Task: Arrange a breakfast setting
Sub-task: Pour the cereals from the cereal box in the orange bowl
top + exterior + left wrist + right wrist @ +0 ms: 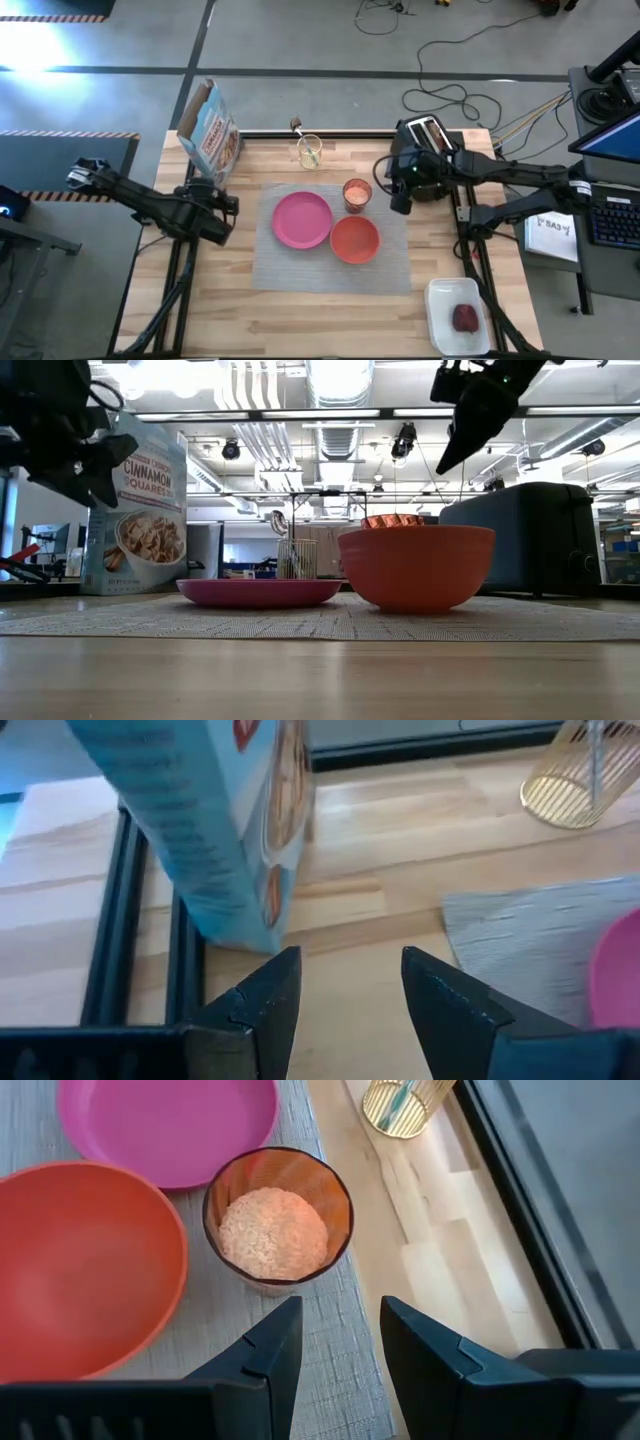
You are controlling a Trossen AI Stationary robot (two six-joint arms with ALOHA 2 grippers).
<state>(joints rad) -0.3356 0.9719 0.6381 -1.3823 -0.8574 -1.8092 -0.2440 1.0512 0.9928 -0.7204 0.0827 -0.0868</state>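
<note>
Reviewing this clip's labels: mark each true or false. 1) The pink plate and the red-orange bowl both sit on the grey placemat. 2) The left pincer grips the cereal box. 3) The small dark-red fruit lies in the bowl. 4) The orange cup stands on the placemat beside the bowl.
1) True: pink plate and red-orange bowl rest on the placemat.
2) False: the left pincer is open, empty, near the cereal box.
3) False: the fruit lies on the white tray.
4) True: the cup is there.
</note>
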